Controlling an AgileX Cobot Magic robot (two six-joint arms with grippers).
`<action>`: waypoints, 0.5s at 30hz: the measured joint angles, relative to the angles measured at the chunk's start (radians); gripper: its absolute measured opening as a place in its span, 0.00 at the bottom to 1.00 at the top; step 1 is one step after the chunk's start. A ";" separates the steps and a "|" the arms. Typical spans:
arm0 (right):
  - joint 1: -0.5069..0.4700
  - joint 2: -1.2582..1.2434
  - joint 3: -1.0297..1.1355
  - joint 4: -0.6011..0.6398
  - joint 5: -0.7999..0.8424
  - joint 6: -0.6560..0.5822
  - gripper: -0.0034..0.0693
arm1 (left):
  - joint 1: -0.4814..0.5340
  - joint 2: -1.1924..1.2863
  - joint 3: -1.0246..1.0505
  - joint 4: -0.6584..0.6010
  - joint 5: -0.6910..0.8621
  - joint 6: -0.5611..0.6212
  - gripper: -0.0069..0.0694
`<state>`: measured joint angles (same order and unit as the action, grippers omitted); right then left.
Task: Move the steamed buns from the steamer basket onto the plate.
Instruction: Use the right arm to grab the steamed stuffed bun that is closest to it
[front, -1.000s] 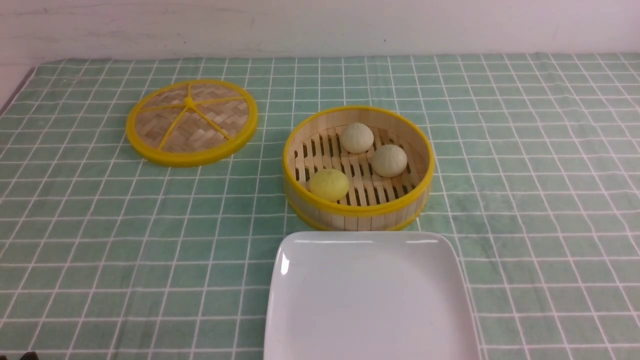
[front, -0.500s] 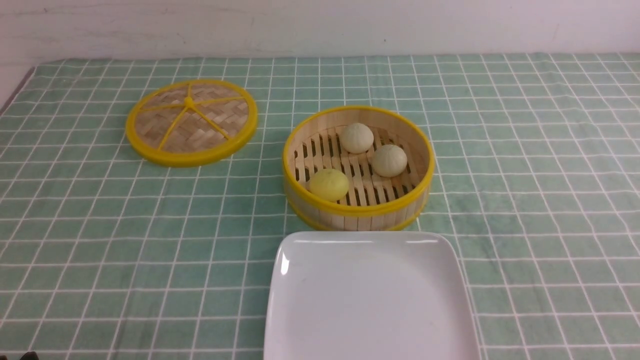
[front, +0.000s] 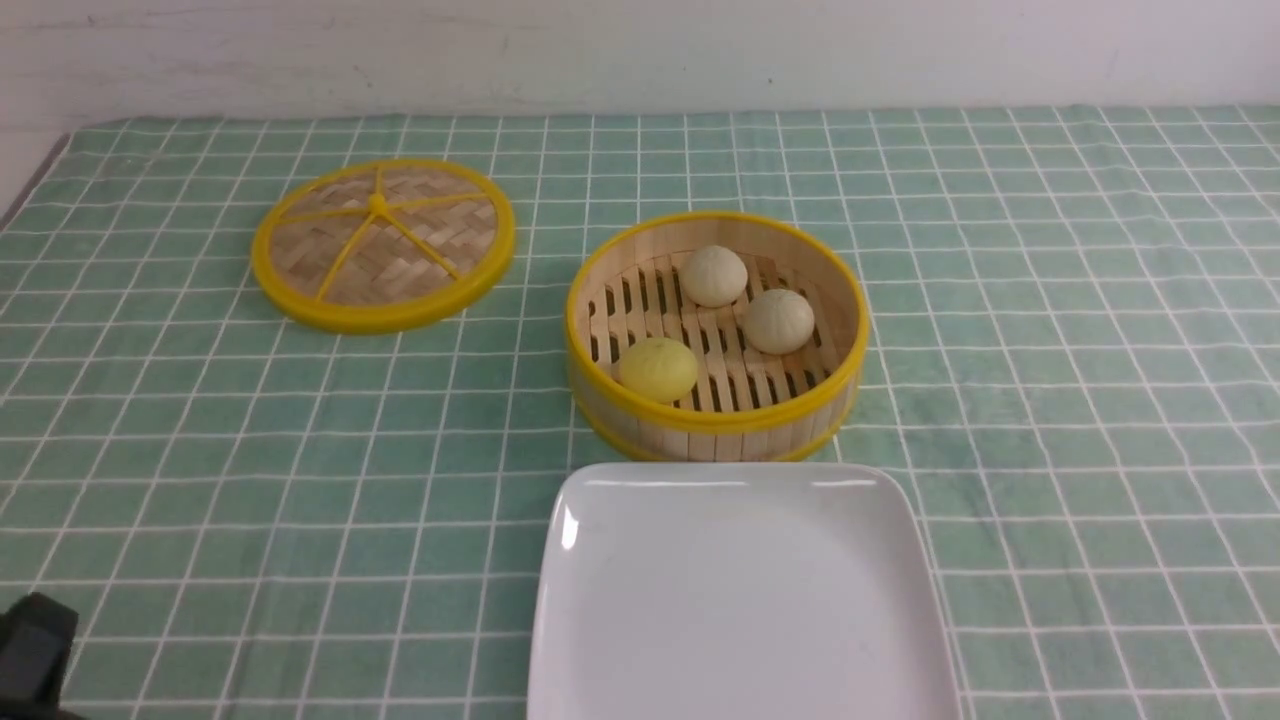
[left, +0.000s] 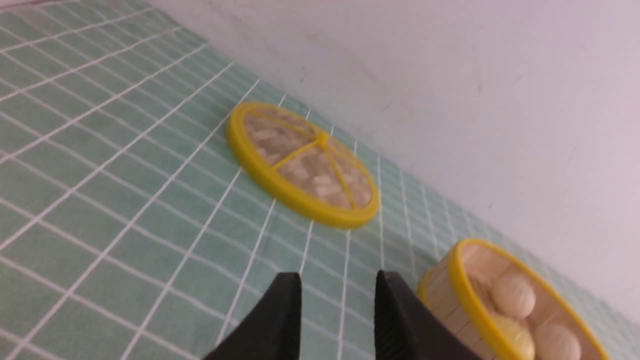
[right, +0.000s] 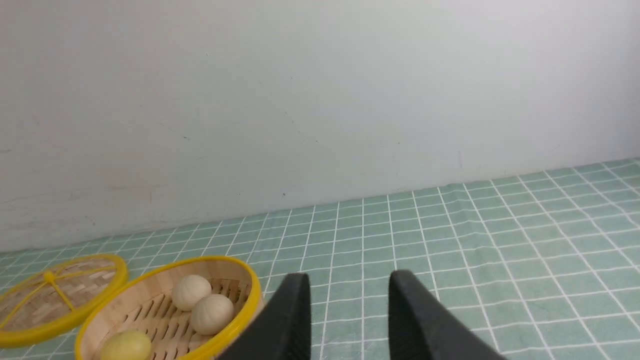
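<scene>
Front view: steamed buns are being seen in the steamer basket, just beyond the plate. Near-left yellow bun is being judged best 1st pick: approach from above, gentle squeeze. Left gripper & right gripper are being shown parted, empty, by wrist cams; plate by front only.

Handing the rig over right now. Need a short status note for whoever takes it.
Left gripper: open, empty.
Right gripper: open, empty, out of the front view.
Yellow bun and two beige buns: all in the basket.
Plate: just in front of the basket on the robot's side, no bun on it.
Lid: off, flat on the cloth to the basket's left.
Done: nothing. Left: all three buns to the plate.
</scene>
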<state>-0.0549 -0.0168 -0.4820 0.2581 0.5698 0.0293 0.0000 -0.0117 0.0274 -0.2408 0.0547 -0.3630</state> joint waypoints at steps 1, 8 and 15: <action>0.000 0.000 0.000 0.004 0.001 0.000 0.38 | 0.000 0.000 0.000 -0.014 -0.019 -0.008 0.41; 0.000 0.029 -0.010 0.073 0.021 -0.092 0.38 | 0.000 0.000 -0.024 -0.044 0.010 -0.059 0.41; 0.000 0.219 -0.066 0.248 0.057 -0.330 0.38 | 0.000 0.000 -0.217 -0.019 0.244 0.097 0.41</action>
<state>-0.0549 0.2018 -0.5479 0.5057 0.6270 -0.3005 0.0000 -0.0117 -0.1893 -0.2598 0.2987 -0.2665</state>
